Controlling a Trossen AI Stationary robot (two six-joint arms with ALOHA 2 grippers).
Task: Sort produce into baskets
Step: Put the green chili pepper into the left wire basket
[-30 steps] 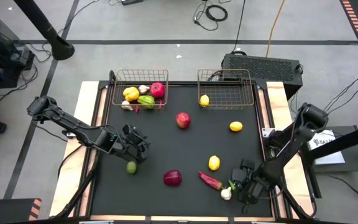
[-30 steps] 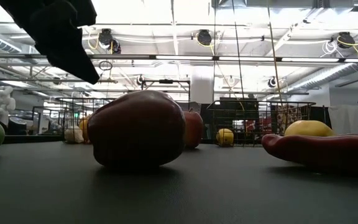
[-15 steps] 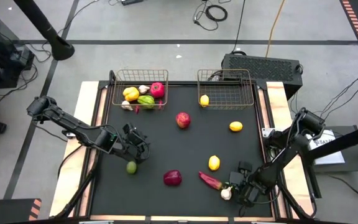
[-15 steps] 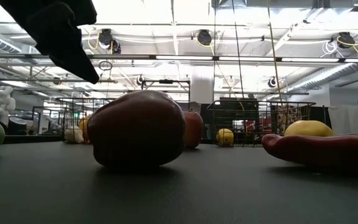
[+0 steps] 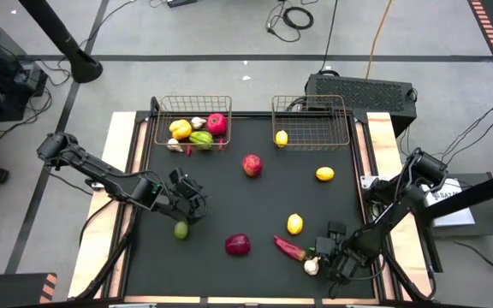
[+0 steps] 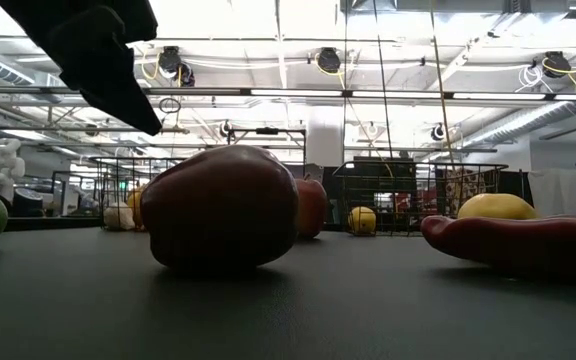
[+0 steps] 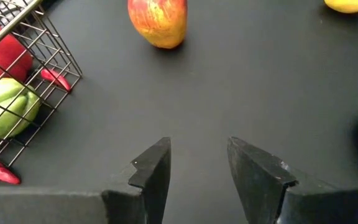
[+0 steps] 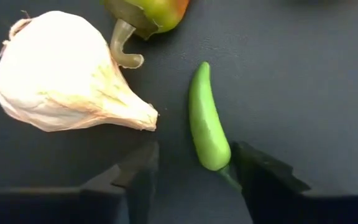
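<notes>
My right gripper (image 8: 194, 171) points down at the table's near right corner, open. Its fingers stand on either side of the stem end of a small green chilli (image 8: 207, 121), which lies flat on the mat beside a white garlic (image 8: 67, 81) and a red pepper (image 5: 288, 248). My left gripper (image 7: 197, 165) hangs open above the mat at the left, just beyond a green lime (image 5: 181, 229). The left basket (image 5: 157, 128) holds several vegetables. The right basket (image 5: 315, 111) holds one lemon (image 5: 282, 137). My right gripper has one finger (image 8: 260, 177) right at the green chilli's stem end (image 8: 224, 167); whether it touches I cannot tell. The other finger stands apart from the chilli. The fingers come from above and stand on either side of the stem end of the chilli, which rests flat on the mat.
Loose on the black mat lie a red apple (image 5: 252, 164), two lemons (image 5: 324, 174) (image 5: 294, 224) and a purple onion (image 5: 237, 245). Both baskets stand along the far edge. Wooden borders run along the mat's left and right sides.
My right gripper has sunk a little toward the mat, onto the green chilli beside the garlic. No produce has moved.
</notes>
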